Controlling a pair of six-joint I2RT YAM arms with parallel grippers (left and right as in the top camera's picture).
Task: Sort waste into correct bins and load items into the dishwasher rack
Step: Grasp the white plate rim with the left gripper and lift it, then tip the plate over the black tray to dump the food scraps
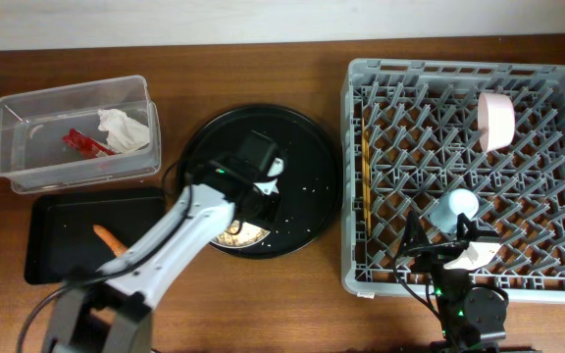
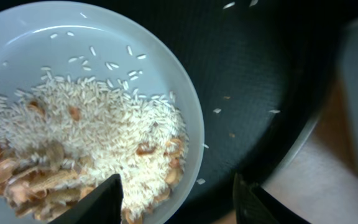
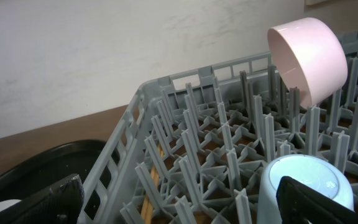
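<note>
The white shallow bowl (image 2: pixel 73 68) holds rice and beige food scraps (image 2: pixel 36 177) and sits on the round black tray (image 1: pixel 302 147). My left gripper (image 2: pixel 179 202) is open, with one finger over the bowl and the other outside its rim; it also shows in the overhead view (image 1: pixel 253 201). The dishwasher rack (image 1: pixel 469 74) holds the pink bowl (image 1: pixel 495 120), the upturned light-blue cup (image 1: pixel 456 208) and the chopsticks (image 1: pixel 364 186). My right gripper (image 3: pixel 185 205) is open and empty at the rack's near edge, beside the cup (image 3: pixel 303 180). The pink bowl (image 3: pixel 309 56) stands further back.
The clear tub (image 1: pixel 27 162) at the back left holds a white napkin (image 1: pixel 124 130) and a red wrapper (image 1: pixel 84 143). The black rectangular tray (image 1: pixel 57 226) in front of it holds an orange carrot scrap (image 1: pixel 108 237). Loose rice grains lie on the round tray.
</note>
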